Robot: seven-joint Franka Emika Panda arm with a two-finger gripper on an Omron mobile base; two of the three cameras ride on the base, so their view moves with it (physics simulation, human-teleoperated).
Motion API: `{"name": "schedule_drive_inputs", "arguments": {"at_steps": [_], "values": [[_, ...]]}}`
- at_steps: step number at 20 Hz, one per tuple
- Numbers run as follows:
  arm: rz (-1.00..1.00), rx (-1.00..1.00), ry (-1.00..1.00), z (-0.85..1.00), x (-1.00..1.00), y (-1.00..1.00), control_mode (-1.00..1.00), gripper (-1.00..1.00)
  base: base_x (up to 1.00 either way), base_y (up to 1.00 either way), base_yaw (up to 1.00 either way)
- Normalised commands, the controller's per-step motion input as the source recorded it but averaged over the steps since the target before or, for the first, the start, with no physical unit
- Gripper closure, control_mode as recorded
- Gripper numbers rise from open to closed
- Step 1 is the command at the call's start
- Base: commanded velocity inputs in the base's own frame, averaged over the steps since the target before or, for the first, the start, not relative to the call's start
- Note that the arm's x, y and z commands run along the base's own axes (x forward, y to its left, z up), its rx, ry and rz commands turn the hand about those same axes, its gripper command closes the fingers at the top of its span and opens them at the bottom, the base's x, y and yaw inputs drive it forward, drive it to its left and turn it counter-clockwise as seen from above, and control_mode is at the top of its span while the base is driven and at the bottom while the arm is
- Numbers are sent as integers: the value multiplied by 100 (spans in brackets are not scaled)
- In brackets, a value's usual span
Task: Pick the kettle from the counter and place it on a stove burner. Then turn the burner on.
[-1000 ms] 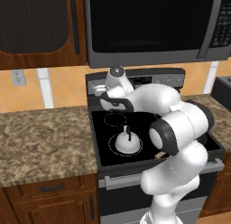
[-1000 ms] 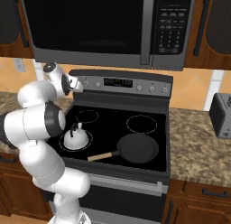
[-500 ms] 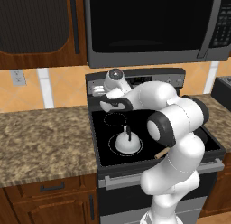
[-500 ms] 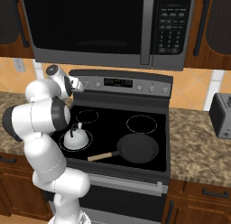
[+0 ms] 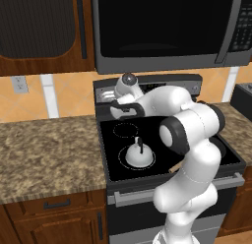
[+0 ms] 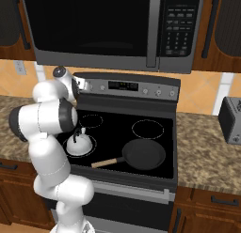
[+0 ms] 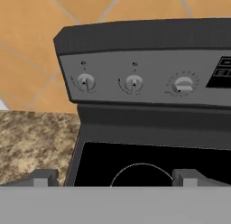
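- The kettle (image 5: 138, 156) (image 6: 78, 143) is a squat, pale grey-white dome with a thin black arched handle standing upright on top.
- It sits on the large white-ringed stove burner (image 5: 123, 164) (image 6: 92, 143) at the front left of the black glass cooktop, inside the ring.
- The speckled brown counter (image 5: 49, 149) (image 6: 200, 147) lies on both sides of the stove.
- A black frying pan (image 6: 143, 154) with a wooden handle rests on the front right of the cooktop, apart from the kettle.
- The arm bends back over the cooktop, elbow high above the front edge, forearm reaching towards the rear left of the stove.
- The gripper (image 5: 114, 108) (image 7: 115, 177) hovers above the small rear-left ring (image 5: 126, 129) (image 7: 140, 173), pointing at the control panel (image 7: 149, 83) with its 3 knobs in the hand view.
- Its 2 fingertips (image 7: 44, 177) stand wide apart, with nothing between them.
- Compared with 1 second ago, the wrist is a little nearer the panel and the elbow has swung slightly; kettle and pan are unmoved.
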Motion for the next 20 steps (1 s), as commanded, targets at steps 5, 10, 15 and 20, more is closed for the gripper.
{"name": "schedule_drive_inputs", "arguments": {"at_steps": [5,10,15,20], "values": [[0,0,-17,0,11,6,-100,-100,0,0,0],[-3,0,-19,-5,1,6,-100,-100,0,0,0],[-7,-4,-2,-11,33,30,-100,-100,0,0,0],[-12,-3,-2,1,26,54,-100,-100,0,0,0]]}}
